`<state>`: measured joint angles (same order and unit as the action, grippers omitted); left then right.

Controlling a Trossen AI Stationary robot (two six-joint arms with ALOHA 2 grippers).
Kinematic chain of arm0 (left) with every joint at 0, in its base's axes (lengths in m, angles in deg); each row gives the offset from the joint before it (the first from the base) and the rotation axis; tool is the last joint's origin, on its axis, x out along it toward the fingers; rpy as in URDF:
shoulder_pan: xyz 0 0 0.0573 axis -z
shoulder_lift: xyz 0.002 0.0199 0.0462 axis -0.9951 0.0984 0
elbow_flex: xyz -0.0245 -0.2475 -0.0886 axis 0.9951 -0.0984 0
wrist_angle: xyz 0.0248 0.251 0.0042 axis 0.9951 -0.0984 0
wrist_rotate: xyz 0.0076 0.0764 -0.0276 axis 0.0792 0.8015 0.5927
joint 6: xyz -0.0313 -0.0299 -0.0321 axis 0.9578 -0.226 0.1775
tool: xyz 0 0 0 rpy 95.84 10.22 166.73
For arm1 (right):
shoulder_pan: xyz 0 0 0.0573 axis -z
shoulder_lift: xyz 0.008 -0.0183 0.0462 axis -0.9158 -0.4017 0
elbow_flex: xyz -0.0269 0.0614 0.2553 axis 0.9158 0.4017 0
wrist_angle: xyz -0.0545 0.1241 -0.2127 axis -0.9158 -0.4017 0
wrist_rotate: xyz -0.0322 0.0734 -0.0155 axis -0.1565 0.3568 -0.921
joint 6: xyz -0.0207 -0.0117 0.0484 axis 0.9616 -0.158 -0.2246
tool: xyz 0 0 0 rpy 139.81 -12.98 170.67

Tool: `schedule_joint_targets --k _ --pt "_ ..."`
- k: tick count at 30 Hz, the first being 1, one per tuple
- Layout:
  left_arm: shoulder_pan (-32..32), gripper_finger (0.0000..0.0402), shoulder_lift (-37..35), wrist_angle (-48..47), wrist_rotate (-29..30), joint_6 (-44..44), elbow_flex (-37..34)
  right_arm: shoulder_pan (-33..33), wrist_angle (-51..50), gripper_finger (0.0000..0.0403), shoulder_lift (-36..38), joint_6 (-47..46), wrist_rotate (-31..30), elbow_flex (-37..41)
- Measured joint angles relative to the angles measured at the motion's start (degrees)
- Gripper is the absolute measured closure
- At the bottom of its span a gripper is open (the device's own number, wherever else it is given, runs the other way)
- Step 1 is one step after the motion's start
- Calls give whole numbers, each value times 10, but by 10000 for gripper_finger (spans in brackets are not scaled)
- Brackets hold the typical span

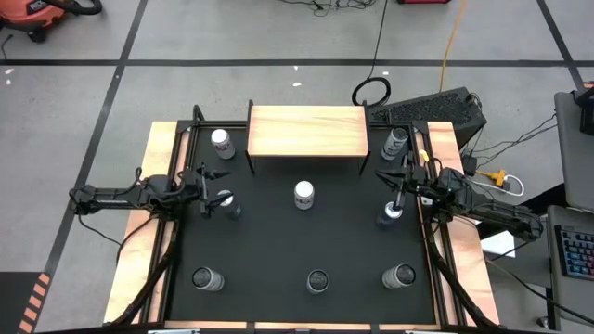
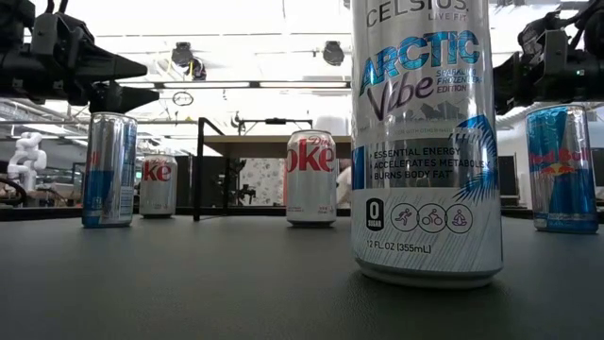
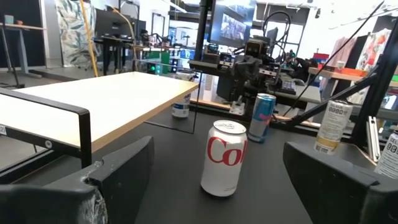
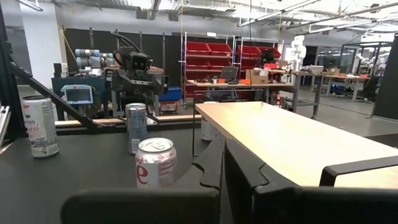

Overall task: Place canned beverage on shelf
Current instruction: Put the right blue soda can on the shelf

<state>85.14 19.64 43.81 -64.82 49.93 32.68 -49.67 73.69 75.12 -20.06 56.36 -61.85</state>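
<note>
The left gripper [image 1: 215, 200] sits at the left middle of the high view with its fingers [image 3: 121, 171] spread wide. It holds nothing. It hangs just above a blue can [image 1: 229, 207], likely so it can drop down and grab it. The right gripper [image 1: 397, 197] is at the right middle, pinched shut and holding nothing. It waits over another blue can [image 1: 390, 214].

The Coke can [image 1: 303, 194] stands alone in the middle, just below the shelf [image 1: 306, 132]. The shelf is at the top middle and its wooden top is bare, so no can is on it yet.

More cans stand at the table's corners and along the bottom edge.

In the low view a tall Celsius can [image 2: 425, 142] fills the front and hides much of what is behind it. The left gripper hides only a little of its blue can from above.
</note>
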Motion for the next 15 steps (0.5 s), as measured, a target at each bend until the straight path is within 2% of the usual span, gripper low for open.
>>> schedule_joint_targets --k 15 --pt "0 41 0 -2 -3 0 0 0 1 403 0 10 0 0"
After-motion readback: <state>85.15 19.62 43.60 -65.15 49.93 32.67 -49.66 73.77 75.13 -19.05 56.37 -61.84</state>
